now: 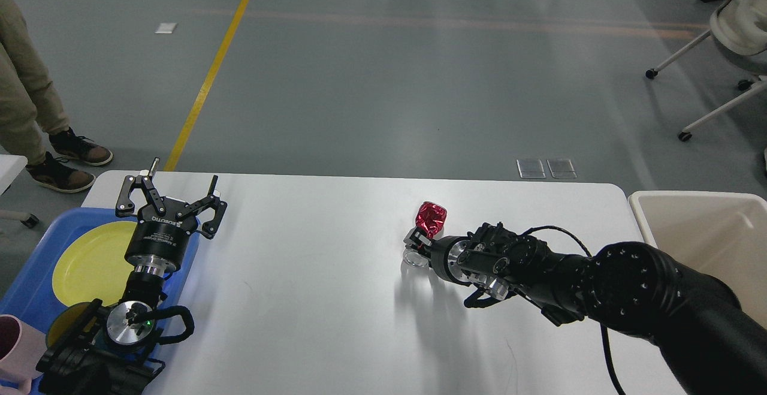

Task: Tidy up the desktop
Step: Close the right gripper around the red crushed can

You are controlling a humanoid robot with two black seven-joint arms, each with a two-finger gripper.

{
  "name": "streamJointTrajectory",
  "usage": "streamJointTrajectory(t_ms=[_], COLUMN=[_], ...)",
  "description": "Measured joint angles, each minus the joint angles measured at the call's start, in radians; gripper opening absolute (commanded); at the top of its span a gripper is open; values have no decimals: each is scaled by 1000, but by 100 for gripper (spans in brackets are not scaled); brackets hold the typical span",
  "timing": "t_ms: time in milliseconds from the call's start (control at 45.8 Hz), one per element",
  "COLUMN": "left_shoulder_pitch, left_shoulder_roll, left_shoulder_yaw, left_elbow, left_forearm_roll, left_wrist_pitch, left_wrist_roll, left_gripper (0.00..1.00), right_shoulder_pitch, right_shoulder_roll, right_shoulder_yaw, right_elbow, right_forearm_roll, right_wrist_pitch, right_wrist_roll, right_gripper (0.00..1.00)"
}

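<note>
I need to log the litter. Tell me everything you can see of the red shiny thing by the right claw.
The red wrapper is a small crumpled piece of glossy, foil-like material, bunched into a lump. It sits at the tip of the right claw, on or just above the white desktop, right of centre. The claw grips it.

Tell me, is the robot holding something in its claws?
The right gripper sits at the bottom of a crumpled red shiny wrapper, and its fingers are closed on it. The left gripper is open, holding nothing.
</note>
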Motion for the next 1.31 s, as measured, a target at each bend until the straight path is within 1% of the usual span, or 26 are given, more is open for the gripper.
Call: streamJointTrajectory(t_ms=[262, 328, 350, 481, 633, 1027, 1311], left_shoulder_pitch=[0, 0, 0, 0, 0, 0, 0], left_shoulder_roll=[0, 0, 0, 0, 0, 0, 0], left_shoulder_yaw=[0, 0, 0, 0, 0, 0, 0], left_elbow=[0, 0, 0, 0, 0, 0, 0], left_forearm_roll=[0, 0, 0, 0, 0, 0, 1], left_wrist_pitch=[0, 0, 0, 0, 0, 0, 0], left_wrist_roll=[0, 0, 0, 0, 0, 0, 0], left_gripper=[96, 96, 96, 96, 96, 96, 96], right_shoulder_pitch=[1, 4, 6, 10, 17, 39, 91], right_shoulder_roll=[-2, -2, -1, -1, -1, -6, -61], right_shoulder_yaw=[3, 6, 12, 36, 49, 74, 81], right_elbow=[8, 9, 11, 11, 12, 12, 19], right_forearm_roll=[-1, -1, 0, 0, -6, -6, -5], right_wrist_pitch=[17, 29, 42, 78, 89, 123, 180], right_wrist_roll=[-15, -27, -37, -58, -77, -81, -99], right_gripper=[0, 0, 0, 0, 0, 0, 0])
